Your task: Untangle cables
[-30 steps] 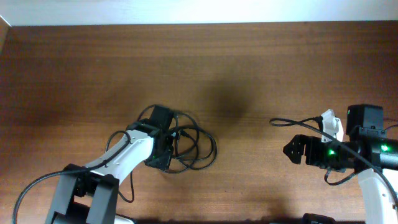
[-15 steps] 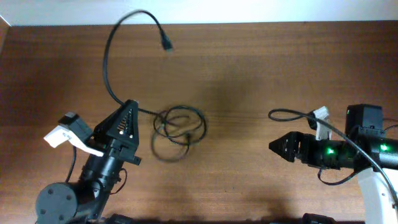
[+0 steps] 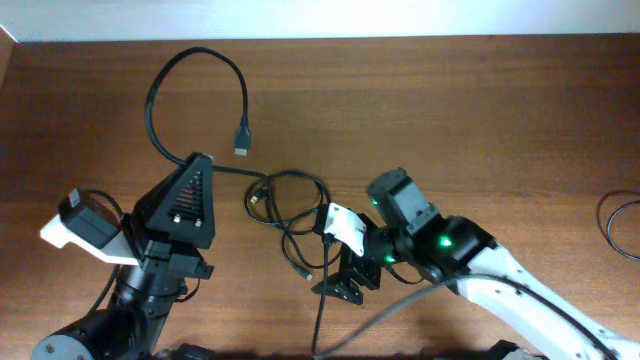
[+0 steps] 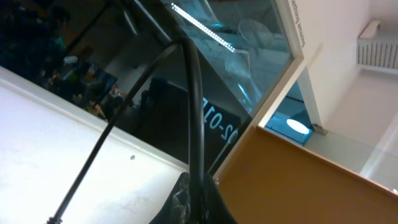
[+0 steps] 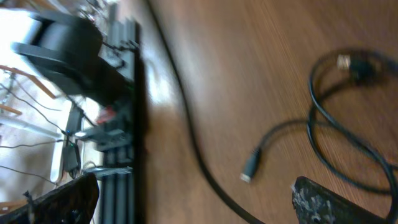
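Overhead: one cord (image 3: pixel 612 218) lies apart at the right edge. The left gripper (image 3: pixel 199 162) lifts a strand (image 3: pixel 150 100) toward the far edge. The remaining cables (image 3: pixel 292 208) sit looped mid-table, so I judge the separating partly done. The right gripper (image 3: pixel 336 282) hovers beside them, with bare wood around.
Left wrist: jaws pinch the strand.
Right wrist: fingers (image 5: pixel 320 200) are spread wide over the loops.

Two robot arms (image 3: pixel 520 290) work over one wooden table (image 3: pixel 480 110), and each carries one gripper: the left gripper (image 3: pixel 200 162) and the right gripper (image 3: pixel 345 283). Among the cables (image 3: pixel 290 205), three plug ends (image 3: pixel 241 140) can be counted from overhead, and two in the right wrist view. How many separate cords form the central tangle cannot be told. One black loop (image 3: pixel 612 215) lies at the right edge.
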Controlling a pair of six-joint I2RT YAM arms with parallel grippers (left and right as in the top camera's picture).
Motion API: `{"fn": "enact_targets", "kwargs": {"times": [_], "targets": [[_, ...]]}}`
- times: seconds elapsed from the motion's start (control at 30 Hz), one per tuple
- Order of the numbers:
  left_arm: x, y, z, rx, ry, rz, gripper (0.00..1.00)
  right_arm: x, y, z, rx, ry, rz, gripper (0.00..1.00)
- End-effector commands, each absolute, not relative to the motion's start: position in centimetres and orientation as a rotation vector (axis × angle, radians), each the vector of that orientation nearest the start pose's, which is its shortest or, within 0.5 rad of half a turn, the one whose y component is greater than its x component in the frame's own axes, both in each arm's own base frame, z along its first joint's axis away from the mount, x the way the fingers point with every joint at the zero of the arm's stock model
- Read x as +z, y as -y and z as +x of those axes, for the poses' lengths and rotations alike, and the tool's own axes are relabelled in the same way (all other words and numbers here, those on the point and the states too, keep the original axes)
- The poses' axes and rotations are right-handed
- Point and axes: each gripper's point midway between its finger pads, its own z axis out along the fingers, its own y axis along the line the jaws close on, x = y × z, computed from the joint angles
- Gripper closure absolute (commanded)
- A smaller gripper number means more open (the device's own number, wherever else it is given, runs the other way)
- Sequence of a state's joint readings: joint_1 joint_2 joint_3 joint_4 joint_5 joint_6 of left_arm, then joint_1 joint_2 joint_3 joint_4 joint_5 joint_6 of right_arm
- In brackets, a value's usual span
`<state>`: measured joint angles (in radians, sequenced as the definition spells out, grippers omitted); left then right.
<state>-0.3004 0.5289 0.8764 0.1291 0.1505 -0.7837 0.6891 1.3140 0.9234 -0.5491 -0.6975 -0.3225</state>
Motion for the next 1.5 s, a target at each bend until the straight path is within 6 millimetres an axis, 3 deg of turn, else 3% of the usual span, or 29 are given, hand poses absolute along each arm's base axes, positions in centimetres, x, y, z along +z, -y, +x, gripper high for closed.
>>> {"fn": "enact_targets", "kwargs": {"times": [0.0, 0.1, 0.13, 0.17, 0.2, 0.23, 0.3, 0.37, 0.4, 0.43, 0.47, 0.57, 0.6, 0.63, 0.67, 0.73, 0.87, 0.93, 1.03, 1.13, 1.27, 1.3, 1.4, 1.47], "targets": [[51.1, 8.0, 19.6, -1.050, -1.089, -0.168, 1.00, 12.0, -29.8, 19.9, 0.960, -2.113, -1.463, 0.02], [50.8, 7.2, 20.2, -1.017, -1.090, -0.225, 1.00, 8.2, -29.9, 20.3, 0.950, -2.224, -1.475, 0.14], [50.6, 6.9, 20.4, -1.004, -1.095, -0.247, 1.00, 7.5, -29.9, 20.8, 0.924, -2.231, -1.472, 0.37], [49.7, 6.3, 21.1, -0.969, -1.123, -0.293, 1.00, 7.1, -29.3, 21.5, 0.840, -2.253, -1.461, 0.88], [48.4, 6.0, 21.8, -0.935, -1.173, -0.333, 1.00, 7.8, -29.0, 21.9, 0.837, -2.267, -1.429, 0.96], [46.7, 5.6, 22.6, -0.876, -1.238, -0.369, 1.00, 9.1, -28.6, 22.6, 0.843, -2.304, -1.349, 0.96], [42.3, 5.6, 24.0, -0.719, -1.424, -0.351, 1.00, 14.0, -25.7, 24.5, 0.818, -2.355, -1.195, 0.96], [37.6, 6.2, 25.6, -0.644, -1.619, -0.356, 1.00, 20.6, -20.9, 25.5, 0.777, -2.347, -1.008, 0.96], [36.1, 6.5, 26.3, -0.628, -1.681, -0.362, 1.00, 23.2, -19.8, 25.2, 0.802, -2.300, -0.960, 0.96], [34.9, 7.2, 27.0, -0.635, -1.736, -0.349, 1.00, 28.3, -19.1, 24.0, 0.905, -2.123, -0.924, 0.96], [33.2, 9.4, 27.8, -0.711, -1.830, -0.280, 1.00, 31.3, -18.3, 23.6, 0.894, -1.991, -0.907, 0.96], [29.2, 14.9, 28.2, -0.886, -2.027, -0.004, 1.00, 36.5, -16.9, 22.7, 0.768, -1.760, -0.894, 0.96], [26.6, 16.8, 28.7, -0.965, -2.127, 0.070, 1.00, 38.9, -17.0, 22.9, 0.719, -1.642, -0.906, 0.96], [25.9, 17.5, 28.9, -1.004, -2.152, 0.097, 1.00, 39.6, -17.0, 23.1, 0.702, -1.601, -0.910, 0.96], [25.6, 19.3, 28.7, -1.089, -2.138, 0.243, 1.00, 39.8, -17.0, 23.2, 0.696, -1.591, -0.910, 0.96], [25.9, 22.2, 27.2, -1.222, -1.996, 0.629, 1.00, 36.7, -16.5, 25.5, 0.757, -1.815, -0.743, 0.96], [25.1, 23.5, 24.9, -1.308, -1.850, 0.934, 1.00, 31.7, -18.0, 29.0, 1.160, -2.197, -0.268, 0.96], [25.1, 23.5, 24.7, -1.300, -1.830, 0.965, 1.00, 28.6, -18.7, 31.0, 1.268, -2.338, -0.077, 0.96], [25.1, 23.9, 24.3, -1.274, -1.785, 1.025, 1.00, 27.3, -20.1, 31.7, 1.428, -2.379, -0.065, 0.96], [24.9, 24.3, 24.2, -1.240, -1.761, 1.066, 1.00, 27.4, -20.5, 31.3, 1.495, -2.399, -0.031, 0.96], [23.7, 23.5, 26.2, -1.089, -1.836, 1.001, 1.00, 28.4, -21.2, 29.9, 1.653, -2.413, -0.005, 0.95], [23.6, 23.4, 26.5, -1.069, -1.843, 0.993, 1.00, 28.1, -21.1, 29.7, 1.655, -2.432, 0.012, 0.87], [24.3, 23.4, 27.4, -1.020, -1.802, 0.987, 1.00, 27.1, -20.8, 29.4, 1.620, -2.493, 0.082, 0.85], [24.8, 23.5, 27.7, -1.010, -1.773, 0.990, 1.00, 26.6, -20.6, 29.0, 1.610, -2.528, 0.118, 0.76]]}}
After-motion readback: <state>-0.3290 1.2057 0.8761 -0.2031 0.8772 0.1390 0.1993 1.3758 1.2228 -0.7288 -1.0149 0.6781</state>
